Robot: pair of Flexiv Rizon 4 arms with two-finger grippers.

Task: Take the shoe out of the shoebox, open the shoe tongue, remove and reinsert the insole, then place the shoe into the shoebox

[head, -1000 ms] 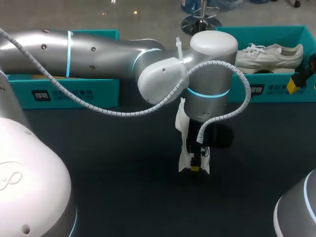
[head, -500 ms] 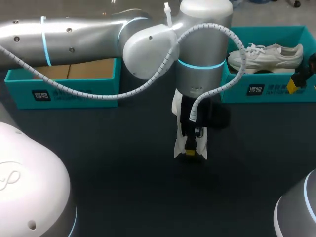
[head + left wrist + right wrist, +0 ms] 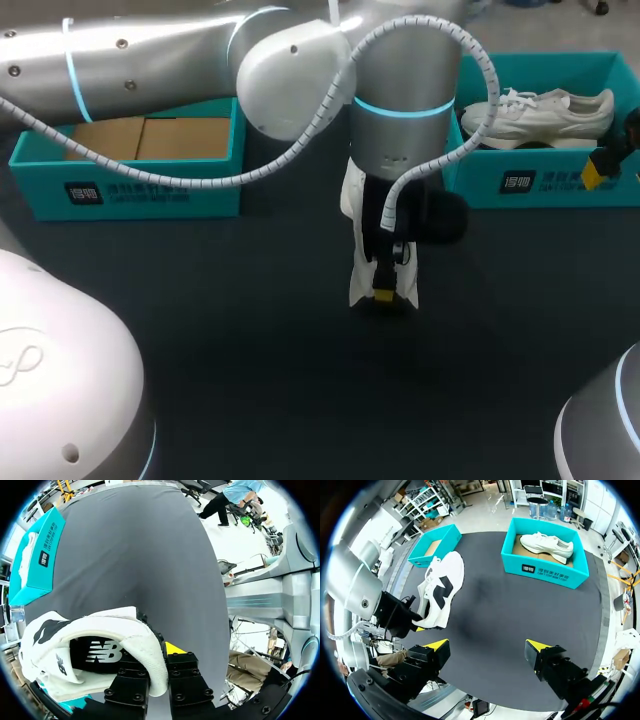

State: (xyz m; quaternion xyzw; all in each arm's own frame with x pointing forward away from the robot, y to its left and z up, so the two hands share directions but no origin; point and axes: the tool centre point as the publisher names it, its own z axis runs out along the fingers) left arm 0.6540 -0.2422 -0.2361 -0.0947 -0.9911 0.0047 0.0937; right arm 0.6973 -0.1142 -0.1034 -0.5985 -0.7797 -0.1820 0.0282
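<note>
— How does the shoe [image 3: 440, 592] look?
— White, with a black logo on its side. The left gripper [image 3: 383, 294] is clamped on its heel, above the table [image 3: 200, 350]. The right gripper [image 3: 487, 647] has its fingers apart.

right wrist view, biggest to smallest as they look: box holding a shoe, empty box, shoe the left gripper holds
1. box holding a shoe
2. held shoe, nearer the camera, so unsure
3. empty box
</note>
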